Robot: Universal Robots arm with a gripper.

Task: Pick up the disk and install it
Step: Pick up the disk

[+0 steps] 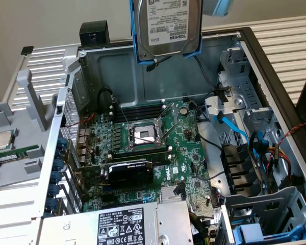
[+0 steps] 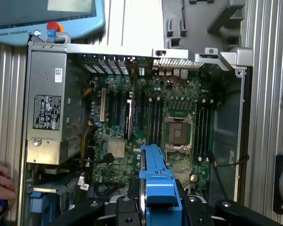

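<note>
**Disk** [image 1: 168, 25]: silver body with a white barcode label, clipped in a blue frame [image 2: 155, 186]. It is held upright, high above the open computer case [image 1: 245, 38], and is clear of everything inside the case.

**Gripper** [image 2: 158, 209]: the jaws are closed part-way onto the blue frame. A dark finger [image 2: 131, 209] is seen at each side, and the disk is carried between them.

**Handling (judged):**
- The disk is taken to be stiff, dense for its size and sensitive to shock.
- Its metal faces are likely slick.
- The plastic frame is judged the better hold, at its long side rails, with the label face left free.
- Slight flex of the frame under squeeze is expected.

**Inside the case:**
- A motherboard [image 1: 143, 153] with an empty processor socket [image 1: 144, 134] lies below the disk.
- A power supply [image 1: 122, 227] is set at one end.
- Blue plastic parts are seen in a corner bay.

**Outside the case:** a person's hand [image 2: 0, 186] is rested beside it.
</note>
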